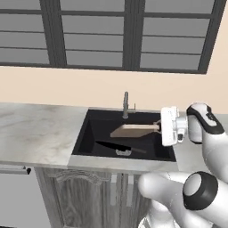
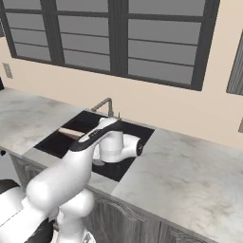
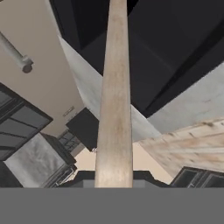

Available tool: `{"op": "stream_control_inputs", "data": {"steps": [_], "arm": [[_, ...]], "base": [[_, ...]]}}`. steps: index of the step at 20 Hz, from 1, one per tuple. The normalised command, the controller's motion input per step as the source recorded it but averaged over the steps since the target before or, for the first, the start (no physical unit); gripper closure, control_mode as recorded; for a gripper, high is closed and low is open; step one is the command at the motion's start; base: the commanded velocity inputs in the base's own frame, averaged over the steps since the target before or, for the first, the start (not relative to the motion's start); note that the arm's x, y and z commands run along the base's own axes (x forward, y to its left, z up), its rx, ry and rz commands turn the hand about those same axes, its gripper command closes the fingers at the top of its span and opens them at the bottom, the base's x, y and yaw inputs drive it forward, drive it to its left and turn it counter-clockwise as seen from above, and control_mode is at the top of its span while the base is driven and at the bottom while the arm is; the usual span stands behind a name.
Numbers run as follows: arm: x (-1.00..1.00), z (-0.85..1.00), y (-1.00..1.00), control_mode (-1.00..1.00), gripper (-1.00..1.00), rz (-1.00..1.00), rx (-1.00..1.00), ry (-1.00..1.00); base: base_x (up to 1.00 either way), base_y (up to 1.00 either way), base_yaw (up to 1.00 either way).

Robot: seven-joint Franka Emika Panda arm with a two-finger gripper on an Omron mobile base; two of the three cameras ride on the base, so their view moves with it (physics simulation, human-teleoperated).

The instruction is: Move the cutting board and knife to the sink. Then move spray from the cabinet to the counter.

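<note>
The hand (image 1: 159,126) is closed on one end of the cutting board (image 1: 133,130), holding it over the sink (image 1: 84,133). The knife (image 1: 116,146) lies below the hand, in the basin. If released high, the board may strike the knife or the faucet (image 1: 126,105).

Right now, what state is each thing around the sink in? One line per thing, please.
Light-brown wooden cutting board: held by one end, lifted over the basin, tilted.
Black-bladed kitchen knife: lying flat on the sink bottom.
Black sink basin: dry, no water running.
Grey metal faucet: upright, off.
White hand: shut on the board's end.
Dark-framed wall cabinet: closed.
</note>
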Motion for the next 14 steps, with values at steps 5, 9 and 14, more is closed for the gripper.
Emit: {"op": "stream_control_inputs", "data": {"steps": [5,9,14], "arm": [[0.50,-0.39,0.00,-1.00,1.00,0.00,0.00,0.00],[0.54,-0.41,0.01,-1.00,1.00,0.00,0.00,0.00],[0.56,-0.45,0.01,-1.00,1.00,0.00,-0.01,0.00]], "base": [[0.00,0.00,0.00],[0.00,0.00,0.00],[0.00,0.00,0.00]]}}
